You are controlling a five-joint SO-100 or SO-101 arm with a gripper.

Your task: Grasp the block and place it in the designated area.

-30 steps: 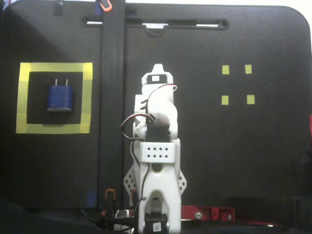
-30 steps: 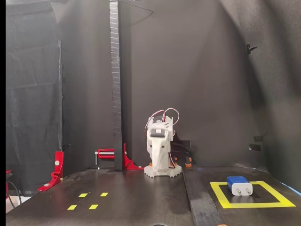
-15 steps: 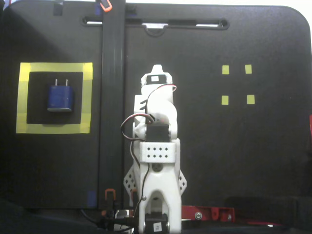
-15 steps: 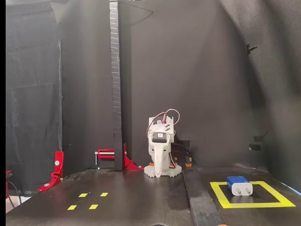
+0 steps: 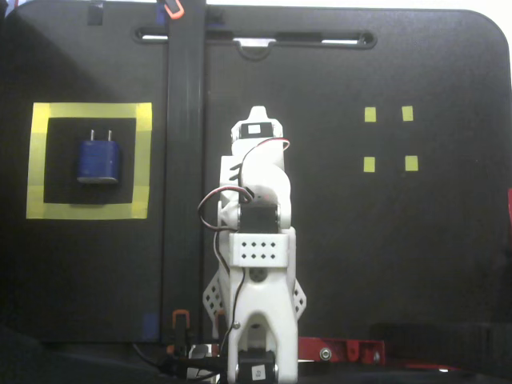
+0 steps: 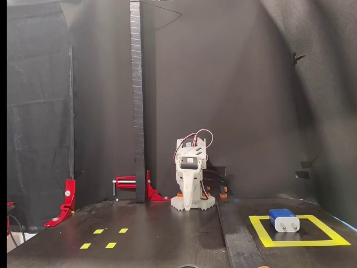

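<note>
The dark blue block lies flat inside the designated area, a square of wide yellow tape, with its two metal prongs pointing to the far edge of the board. In the low fixed view the block rests in the yellow square at the right. The white arm is folded over its base at the table's middle, far from the block. My gripper hangs downward in front of the base, fingers together and holding nothing. From above, only the wrist shows and the fingertips are hidden.
A tall black post stands left of the arm, and a flat dark bar lies between arm and square. Four tiny yellow squares mark the other side. Red clamps sit by the post and at the left edge.
The arm sank slightly lower into its folded pose a second ago and has stayed still since. The block has not moved.
</note>
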